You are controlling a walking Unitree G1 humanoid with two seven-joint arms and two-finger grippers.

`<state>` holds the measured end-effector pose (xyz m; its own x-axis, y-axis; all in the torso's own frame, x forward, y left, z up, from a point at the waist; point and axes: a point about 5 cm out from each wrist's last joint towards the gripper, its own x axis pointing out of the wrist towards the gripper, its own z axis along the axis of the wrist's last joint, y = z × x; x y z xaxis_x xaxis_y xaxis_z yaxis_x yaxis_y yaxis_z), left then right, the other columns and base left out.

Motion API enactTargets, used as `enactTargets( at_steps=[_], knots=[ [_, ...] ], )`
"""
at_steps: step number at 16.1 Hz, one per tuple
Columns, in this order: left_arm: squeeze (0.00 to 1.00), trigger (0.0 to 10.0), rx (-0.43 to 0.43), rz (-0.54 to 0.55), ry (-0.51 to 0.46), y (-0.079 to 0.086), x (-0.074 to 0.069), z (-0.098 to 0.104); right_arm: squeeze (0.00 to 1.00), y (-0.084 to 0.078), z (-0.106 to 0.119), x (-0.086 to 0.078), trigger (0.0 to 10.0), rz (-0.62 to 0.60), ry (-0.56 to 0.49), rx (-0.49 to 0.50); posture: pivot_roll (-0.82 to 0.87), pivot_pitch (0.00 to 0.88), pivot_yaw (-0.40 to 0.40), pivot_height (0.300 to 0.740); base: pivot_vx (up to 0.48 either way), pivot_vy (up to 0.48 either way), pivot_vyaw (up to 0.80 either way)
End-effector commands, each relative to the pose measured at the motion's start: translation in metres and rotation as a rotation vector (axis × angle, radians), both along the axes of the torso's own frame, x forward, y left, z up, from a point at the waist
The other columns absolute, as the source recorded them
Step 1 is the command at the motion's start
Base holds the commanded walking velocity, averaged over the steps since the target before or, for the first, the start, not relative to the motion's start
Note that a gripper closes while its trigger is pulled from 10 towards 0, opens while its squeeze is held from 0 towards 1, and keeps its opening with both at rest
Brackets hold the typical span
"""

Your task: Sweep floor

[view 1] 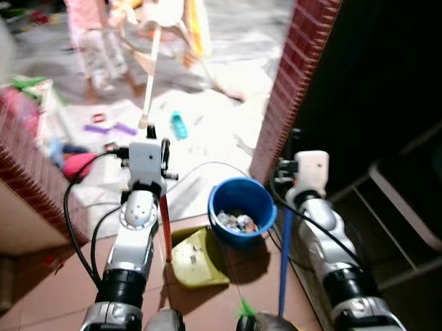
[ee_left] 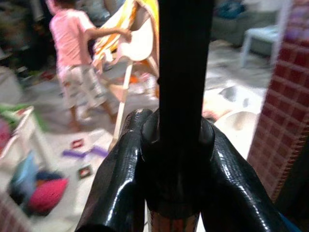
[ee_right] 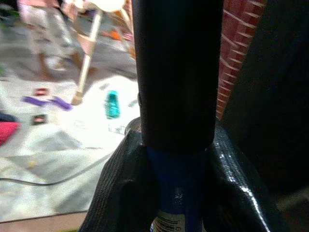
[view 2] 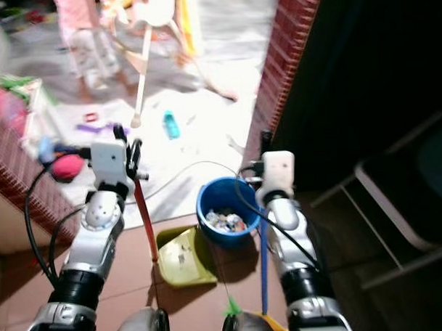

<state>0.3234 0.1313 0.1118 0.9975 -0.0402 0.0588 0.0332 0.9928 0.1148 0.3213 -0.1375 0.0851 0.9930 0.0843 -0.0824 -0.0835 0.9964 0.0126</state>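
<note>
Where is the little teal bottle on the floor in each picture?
Left eye view: teal bottle lies on the pale floor beyond the blue bucket.
Right eye view: bottle, again beyond the bucket.
Left wrist view: cannot make it out.
Right wrist view: bottle beside the right gripper's broom handle.
Shared landmark: brick pillar.

We can read no text in these pictures. A pale label (ee_right: pixel 169 223) sits on the blue handle (ee_right: pixel 176 186) just below the right gripper's (ee_right: pixel 176 159) fingers, but its print is too blurred to make out.
</note>
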Motion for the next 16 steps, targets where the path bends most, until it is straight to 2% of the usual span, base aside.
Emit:
enactTargets(
  at_steps=[1, 4, 7, 16],
  knots=[
    [0.0, 10.0, 0.025, 0.017, -0.027, -0.001, 0.001, 0.006, 0.0, 0.01, 0.057, 0.016, 10.0, 0.029, -0.252, 0.063, -0.08, 0.044, -0.037, 0.74, 0.0, 0.0, 0.76],
    [0.0, 10.0, 0.0, 0.041, -0.021, 0.0, -0.001, 0.004, 0.0, 0.019, 0.071, 0.022, 10.0, 0.071, -0.303, 0.068, -0.07, 0.045, -0.038, 0.74, 0.0, 0.0, 0.76],
    [0.0, 10.0, 0.003, 0.127, -0.03, 0.012, -0.003, 0.003, 0.0, 0.019, 0.075, 0.024, 10.0, 0.077, -0.322, 0.053, -0.07, 0.038, -0.04, 0.74, 0.0, 0.0, 0.76],
    [0.0, 10.0, -0.013, 0.132, -0.027, 0.012, -0.002, 0.004, 0.0, 0.02, 0.074, 0.024, 10.0, 0.074, -0.321, 0.041, -0.07, 0.04, -0.039, 0.74, 0.0, 0.0, 0.75]
  ],
)
